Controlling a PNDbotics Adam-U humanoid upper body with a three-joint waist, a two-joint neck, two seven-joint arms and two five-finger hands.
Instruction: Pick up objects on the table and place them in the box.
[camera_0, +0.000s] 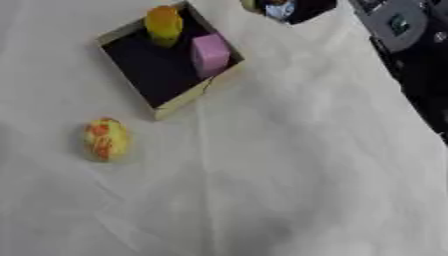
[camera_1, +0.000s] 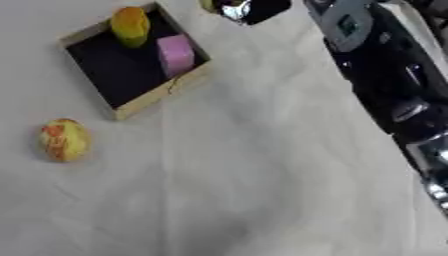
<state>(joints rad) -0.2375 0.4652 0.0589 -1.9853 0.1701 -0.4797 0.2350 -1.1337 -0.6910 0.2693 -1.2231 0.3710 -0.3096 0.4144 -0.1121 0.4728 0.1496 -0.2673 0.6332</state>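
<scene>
A shallow box (camera_0: 179, 104) with a dark inside and pale wooden walls lies askew at the upper left. Inside it, a yellow-orange rounded object (camera_0: 164, 25) stands at the far corner and a pink block (camera_0: 210, 54) leans by the right wall. A yellow egg-shaped object with orange marks (camera_0: 105, 139) lies on the white cloth, below and left of the box. My right arm (camera_1: 385, 85) comes up along the right side. Its hand (camera_1: 254, 7) is at the top edge beyond the box, mostly cut off, with a yellowish bit and a pale shiny bit beside it. My left hand does not show.
A white wrinkled cloth (camera_0: 262, 190) covers the table. My black and silver right forearm (camera_0: 411, 45) fills the upper right corner and right edge.
</scene>
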